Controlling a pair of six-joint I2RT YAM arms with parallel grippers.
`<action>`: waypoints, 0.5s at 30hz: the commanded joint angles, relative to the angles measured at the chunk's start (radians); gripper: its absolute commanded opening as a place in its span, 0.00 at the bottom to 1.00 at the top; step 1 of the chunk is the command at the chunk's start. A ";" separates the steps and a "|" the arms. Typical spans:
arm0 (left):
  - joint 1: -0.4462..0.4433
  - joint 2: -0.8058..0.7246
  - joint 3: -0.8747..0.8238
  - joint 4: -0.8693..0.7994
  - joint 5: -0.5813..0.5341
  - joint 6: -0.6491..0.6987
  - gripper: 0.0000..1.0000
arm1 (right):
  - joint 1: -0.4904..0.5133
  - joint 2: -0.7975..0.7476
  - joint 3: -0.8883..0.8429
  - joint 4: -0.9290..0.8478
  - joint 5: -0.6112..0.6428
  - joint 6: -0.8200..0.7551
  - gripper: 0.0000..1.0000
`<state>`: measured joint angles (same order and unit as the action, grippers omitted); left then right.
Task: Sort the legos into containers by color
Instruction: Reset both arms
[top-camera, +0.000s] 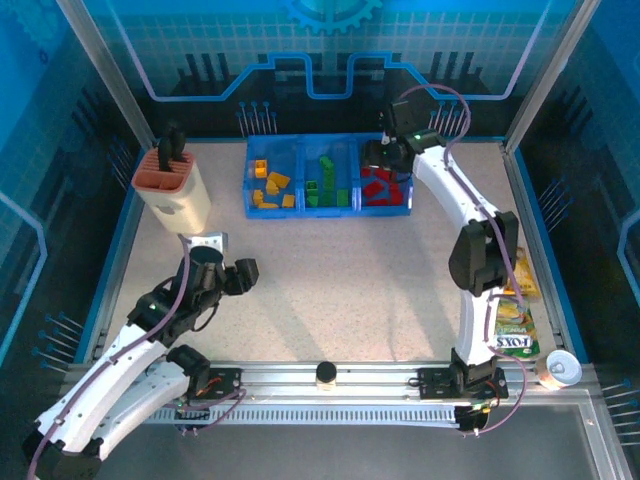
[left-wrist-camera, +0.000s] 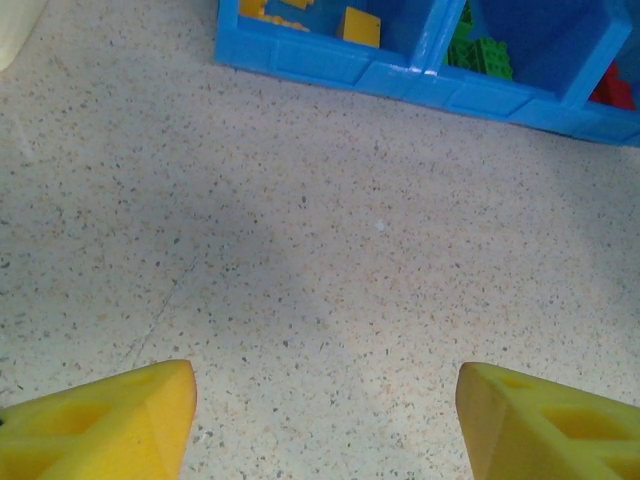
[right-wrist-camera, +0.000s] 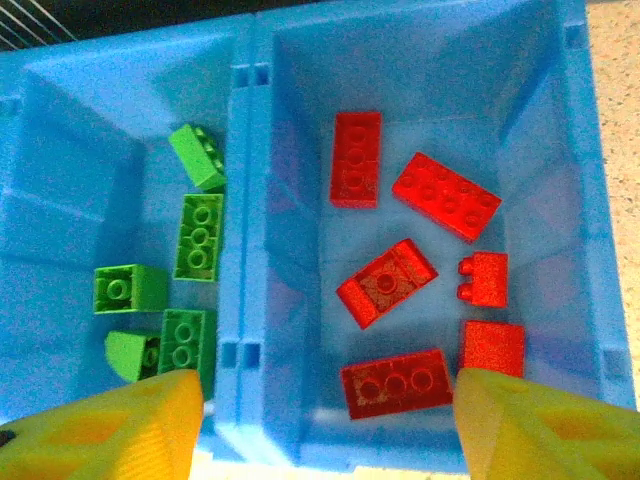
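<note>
Robot lab test cell, not a home or shop: two white arms, left arm (top-camera: 110, 370) and right arm (top-camera: 470, 230), are bolted to an aluminium rail (top-camera: 330, 378) along the near edge of a speckled table (top-camera: 330, 290). The table is boxed in by metal frame posts (top-camera: 105, 70) and blue-lit wall panels, and the back panel (top-camera: 330, 40) is printed with a gear and circuit-line graphic. Props look like staged bench-test stuff: a blue three-bin tray (top-camera: 300, 212) holding toy bricks (top-camera: 322, 185) grouped yellow, green and red.
</note>
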<state>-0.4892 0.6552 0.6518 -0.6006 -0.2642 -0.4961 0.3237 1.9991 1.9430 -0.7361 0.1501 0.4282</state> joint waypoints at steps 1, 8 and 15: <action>-0.006 0.010 0.059 0.014 -0.034 0.051 0.71 | 0.018 -0.121 -0.068 0.064 0.005 -0.062 0.72; -0.008 0.068 0.138 0.050 -0.052 0.097 0.76 | 0.026 -0.299 -0.198 0.134 0.019 -0.128 0.89; -0.008 0.100 0.217 0.079 -0.054 0.163 0.81 | 0.046 -0.480 -0.314 0.192 0.111 -0.187 1.00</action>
<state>-0.4896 0.7563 0.8196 -0.5606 -0.3004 -0.3901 0.3515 1.5894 1.6608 -0.5930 0.1955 0.2863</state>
